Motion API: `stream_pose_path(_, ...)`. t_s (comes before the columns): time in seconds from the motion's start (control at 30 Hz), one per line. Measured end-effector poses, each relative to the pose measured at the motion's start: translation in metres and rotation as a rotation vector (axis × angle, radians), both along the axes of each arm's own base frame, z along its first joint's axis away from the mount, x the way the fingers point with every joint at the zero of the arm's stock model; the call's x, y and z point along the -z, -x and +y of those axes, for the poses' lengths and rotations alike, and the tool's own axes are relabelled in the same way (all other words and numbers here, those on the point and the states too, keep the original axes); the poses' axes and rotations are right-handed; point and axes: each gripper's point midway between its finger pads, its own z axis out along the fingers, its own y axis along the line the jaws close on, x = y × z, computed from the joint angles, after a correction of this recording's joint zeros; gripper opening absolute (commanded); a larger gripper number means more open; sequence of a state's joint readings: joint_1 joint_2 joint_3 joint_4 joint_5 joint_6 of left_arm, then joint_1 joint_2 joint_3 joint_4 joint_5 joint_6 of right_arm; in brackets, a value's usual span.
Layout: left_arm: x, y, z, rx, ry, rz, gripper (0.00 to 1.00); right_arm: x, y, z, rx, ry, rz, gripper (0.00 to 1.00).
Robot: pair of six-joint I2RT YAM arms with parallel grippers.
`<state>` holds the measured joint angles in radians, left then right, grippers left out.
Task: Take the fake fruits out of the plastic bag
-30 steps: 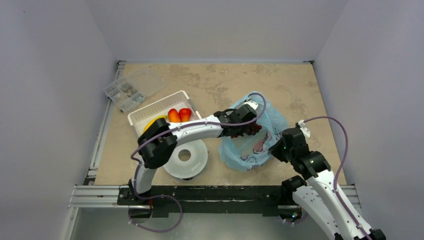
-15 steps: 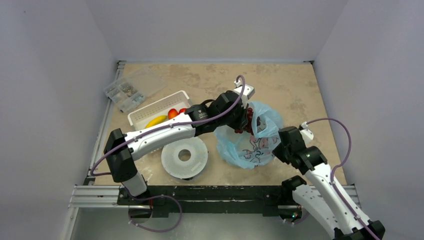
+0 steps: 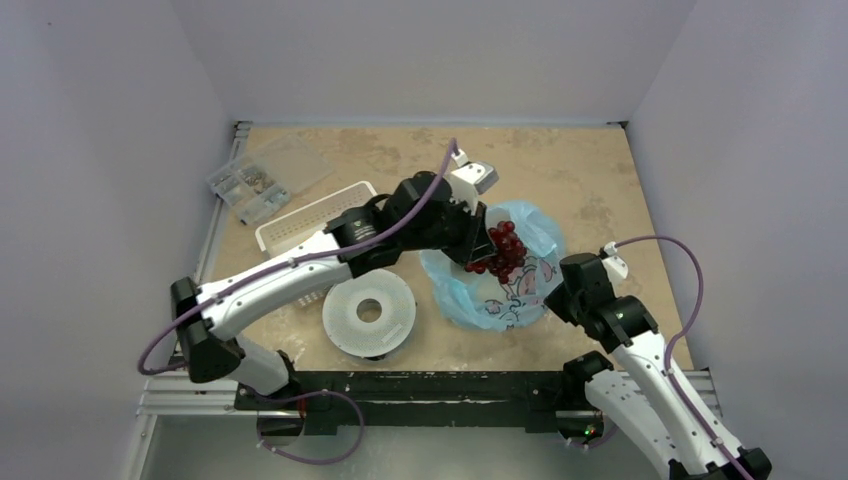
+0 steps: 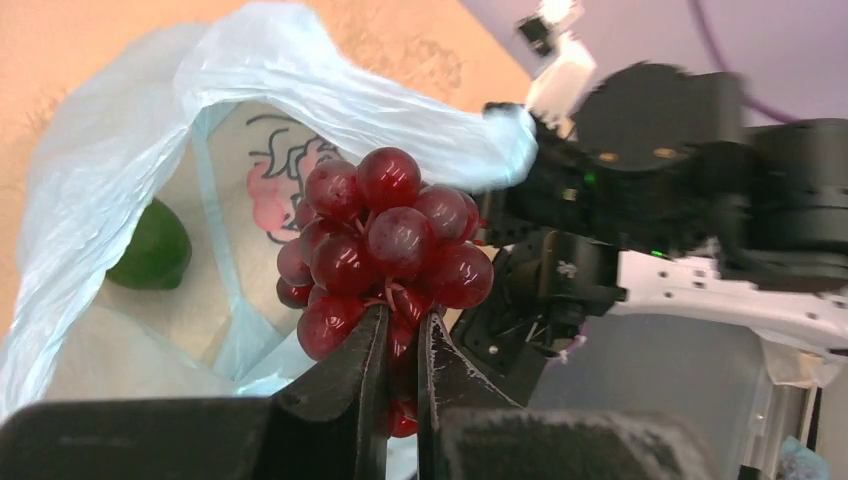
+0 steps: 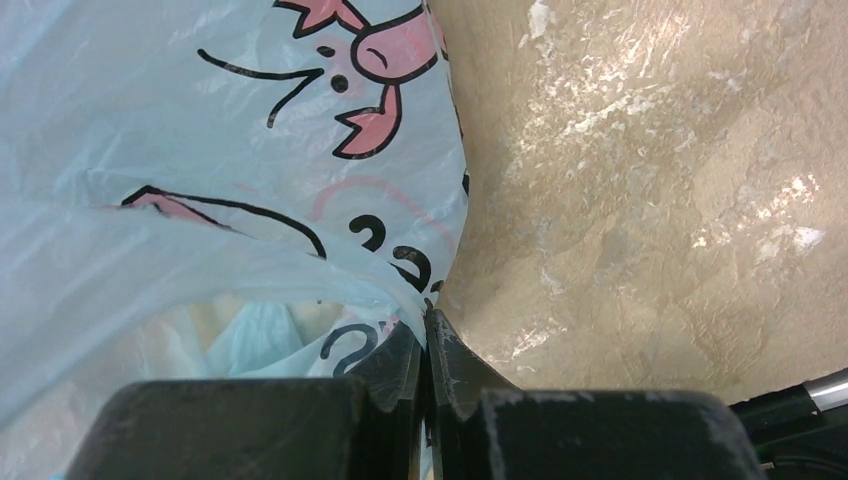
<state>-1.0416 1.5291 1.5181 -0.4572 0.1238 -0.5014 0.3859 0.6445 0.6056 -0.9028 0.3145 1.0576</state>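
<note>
One bunch of grapes [image 4: 390,240] is sitting in the left tool [image 4: 405,325], whose two fingers are pinching nearly together on the near end of the bunch, so the fruit is jutting out past the fingertips with its long axis running on in line with them. Seen from above, the bunch is hanging over the open mouth of the bag [image 3: 500,300], and it seems to be clear of the rim, though I cannot tell this for sure. The right tool [image 5: 425,340] is clamping closed on a fold of the bag's edge at the side nearer the right arm, holding the mouth up and open. A green fruit [image 4: 150,245] is lying inside the bag, beyond and left of the grapes in the left wrist view. The left arm is reaching far out across the bench [image 3: 580,180], its forearm passing above the disc [image 3: 368,312] and over part of the basket [image 3: 300,222], wrist angling down toward the bag. Judging from this, the carry is calling for a swing to the left, since the basket is lying on that side, back along the arm's own line; the right arm is busy and farther off.
</note>
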Motion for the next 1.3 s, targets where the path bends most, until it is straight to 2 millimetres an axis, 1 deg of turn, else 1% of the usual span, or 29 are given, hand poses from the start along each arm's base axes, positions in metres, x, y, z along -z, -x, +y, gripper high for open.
stream_pose_path(0.07, -0.024, 0.007, 0.013, 0.009, 0.042, -0.038, 0.00, -0.001, -0.001, 0.000, -0.001, -0.003, -0.007, 0.00)
stream_pose_path(0.13, -0.045, 0.017, 0.033, 0.008, 0.078, -0.074, 0.00, -0.001, -0.001, 0.000, -0.001, -0.002, -0.008, 0.00)
stream_pose_path(0.17, -0.055, 0.023, 0.048, 0.002, 0.091, -0.095, 0.00, -0.001, -0.001, 0.000, -0.002, -0.002, -0.008, 0.00)
stream_pose_path(0.23, -0.066, 0.029, 0.074, -0.022, 0.103, -0.130, 0.00, -0.001, -0.001, 0.001, -0.003, -0.001, -0.009, 0.00)
stream_pose_path(0.3, -0.075, 0.029, 0.101, -0.071, 0.098, -0.166, 0.00, -0.001, -0.002, 0.001, -0.004, -0.002, -0.011, 0.00)
stream_pose_path(0.33, -0.079, 0.027, 0.120, -0.120, 0.084, -0.191, 0.00, -0.002, -0.002, 0.001, -0.004, -0.003, -0.013, 0.00)
stream_pose_path(0.37, -0.081, 0.024, 0.133, -0.157, 0.071, -0.213, 0.00, -0.002, -0.003, 0.001, -0.003, -0.004, -0.015, 0.00)
stream_pose_path(0.43, -0.083, 0.015, 0.165, -0.263, 0.026, -0.258, 0.00, -0.001, -0.003, 0.002, -0.006, -0.004, -0.017, 0.00)
stream_pose_path(0.47, -0.081, 0.009, 0.180, -0.318, -0.009, -0.277, 0.00, -0.001, -0.003, 0.002, -0.008, -0.004, -0.017, 0.00)
stream_pose_path(0.53, -0.074, -0.005, 0.207, -0.424, -0.090, -0.304, 0.00, -0.002, -0.004, 0.002, -0.010, -0.004, -0.020, 0.00)
stream_pose_path(0.6, -0.064, -0.026, 0.241, -0.561, -0.208, -0.338, 0.00, -0.002, -0.005, 0.002, -0.011, -0.005, -0.023, 0.00)
stream_pose_path(0.67, -0.051, -0.045, 0.269, -0.680, -0.322, -0.351, 0.00, -0.002, -0.005, 0.002, -0.012, -0.005, -0.023, 0.00)
stream_pose_path(0.73, -0.033, -0.066, 0.302, -0.806, -0.455, -0.339, 0.00, -0.002, -0.004, 0.003, -0.014, -0.008, -0.022, 0.00)
stream_pose_path(0.77, -0.023, -0.073, 0.312, -0.842, -0.504, -0.320, 0.00, -0.002, -0.004, 0.003, -0.015, -0.011, -0.022, 0.00)
stream_pose_path(0.8, -0.007, -0.082, 0.325, -0.882, -0.566, -0.284, 0.00, -0.003, -0.004, 0.004, -0.016, -0.012, -0.023, 0.00)
stream_pose_path(0.83, 0.005, -0.086, 0.332, -0.900, -0.608, -0.257, 0.00, -0.003, -0.004, 0.004, -0.017, -0.014, -0.024, 0.00)
stream_pose_path(0.9, 0.036, -0.092, 0.348, -0.924, -0.695, -0.190, 0.00, -0.004, -0.004, 0.004, -0.018, -0.016, -0.030, 0.00)
stream_pose_path(1.0, 0.060, -0.092, 0.352, -0.903, -0.751, -0.133, 0.00, -0.005, -0.004, 0.004, -0.020, -0.016, -0.033, 0.00)
stream_pose_path(1.1, 0.076, -0.095, 0.348, -0.866, -0.787, -0.090, 0.00, -0.004, -0.003, 0.004, -0.028, -0.014, -0.028, 0.00)
stream_pose_path(1.3, 0.122, -0.101, 0.347, -0.791, -0.949, 0.027, 0.00, -0.002, -0.003, 0.004, -0.034, -0.005, -0.017, 0.00)
